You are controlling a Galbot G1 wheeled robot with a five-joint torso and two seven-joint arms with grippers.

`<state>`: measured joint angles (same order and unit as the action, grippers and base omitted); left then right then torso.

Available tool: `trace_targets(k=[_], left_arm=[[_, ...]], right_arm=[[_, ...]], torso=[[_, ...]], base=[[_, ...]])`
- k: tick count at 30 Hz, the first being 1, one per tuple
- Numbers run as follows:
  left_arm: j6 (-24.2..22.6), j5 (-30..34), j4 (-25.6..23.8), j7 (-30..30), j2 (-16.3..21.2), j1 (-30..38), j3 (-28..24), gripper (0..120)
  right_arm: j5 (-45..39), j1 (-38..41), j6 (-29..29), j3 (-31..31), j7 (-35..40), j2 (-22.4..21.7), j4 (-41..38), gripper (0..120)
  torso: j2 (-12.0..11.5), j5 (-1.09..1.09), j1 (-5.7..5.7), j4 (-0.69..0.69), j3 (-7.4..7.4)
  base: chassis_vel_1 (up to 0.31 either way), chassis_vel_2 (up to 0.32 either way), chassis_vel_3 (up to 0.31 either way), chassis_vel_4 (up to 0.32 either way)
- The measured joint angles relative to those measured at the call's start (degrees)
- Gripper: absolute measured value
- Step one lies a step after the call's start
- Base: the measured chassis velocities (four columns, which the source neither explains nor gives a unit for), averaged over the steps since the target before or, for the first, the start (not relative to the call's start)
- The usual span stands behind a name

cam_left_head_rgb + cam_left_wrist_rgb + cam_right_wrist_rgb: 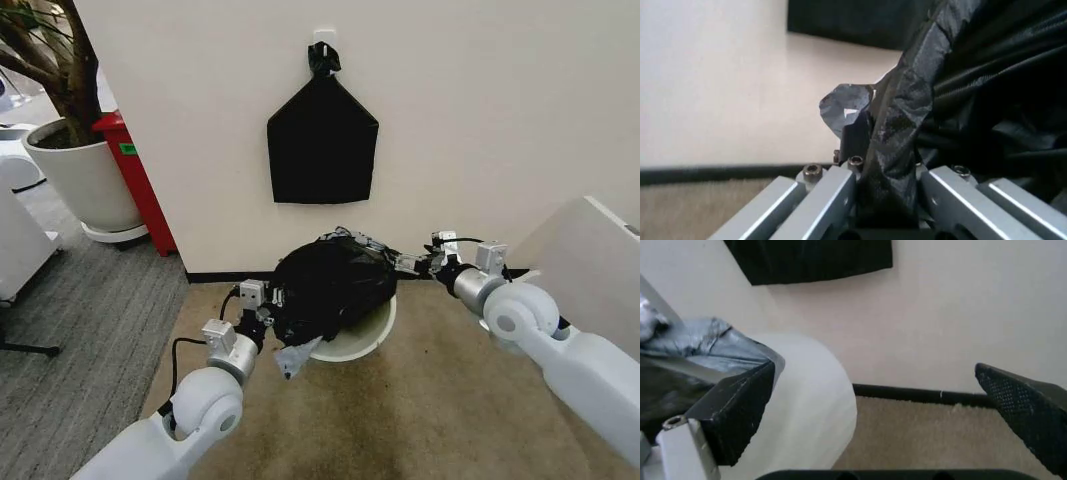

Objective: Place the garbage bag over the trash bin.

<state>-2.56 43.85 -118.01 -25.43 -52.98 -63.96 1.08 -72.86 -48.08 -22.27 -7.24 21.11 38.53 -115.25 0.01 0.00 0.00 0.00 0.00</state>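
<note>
While the crinkly, glossy black plastic garbage bag sits bunched over the top of the round cream-white plastic trash bin, it covers most of the bin's mouth, leaving the rolled rim and part of the wall bare toward the lower right of the bundle. Both lie just below the middle of the head view, on beige carpet close to the foot of a pale wall.

At the bag's lower left edge, the left gripper has its fingers clamped together on a fold of the black film; in the left wrist view the gathered plastic runs straight down between the two metal finger bars, and a greyish scrap of film sticks out beyond them.

At the bag's upper right edge, the right gripper reaches in from the right of the frame. In the right wrist view its two black textured pads stand wide apart, with nothing between them; the nearer pad lies just beside the bin's white wall, with a crumpled edge of the bag above it.

On the wall, upper middle of the head view, hangs a flat, house-shaped black bag with a knotted top. Far upper left stand a large white plant pot and a red box beside it.
</note>
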Motion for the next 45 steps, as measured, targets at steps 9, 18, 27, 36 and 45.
trace_targets(k=[9,18,27,36,45], left_arm=[[-0.7,8.9,1.5,-0.6,-0.1,0.2,0.6,0],[-0.8,21.7,3.0,-6.5,-1.3,3.9,0.4,0],[-0.8,27.9,2.9,-13.6,-2.3,7.8,-1.8,0],[-0.9,28.0,2.4,-16.4,-2.0,9.6,-2.1,0],[-1.1,26.6,2.0,-15.6,-2.5,9.3,-2.6,0]], right_arm=[[-11.6,-4.6,-0.5,-8.0,3.5,-0.5,-2.5,100],[-15.2,-5.8,1.9,-7.7,22.7,4.5,-17.9,100],[-20.2,-10.7,1.7,-3.6,34.2,9.3,-28.6,100],[-21.5,-23.9,-3.6,-2.5,38.8,16.1,-28.4,100],[-26.3,-25.4,-6.8,-1.1,25.0,19.2,-28.2,100]], torso=[[0.0,0.01,0.00,-0.01,0.00],[0.0,-0.01,0.00,0.00,0.00],[0.0,0.01,0.00,0.02,0.01],[0.0,0.00,0.00,0.00,0.00],[0.0,-0.01,0.00,0.00,0.00]], base=[[0.000,0.000,0.000,0.000],[0.000,0.000,0.000,0.000],[0.000,0.000,0.000,0.000],[0.000,0.000,0.000,0.000],[0.000,0.000,0.000,0.000]])
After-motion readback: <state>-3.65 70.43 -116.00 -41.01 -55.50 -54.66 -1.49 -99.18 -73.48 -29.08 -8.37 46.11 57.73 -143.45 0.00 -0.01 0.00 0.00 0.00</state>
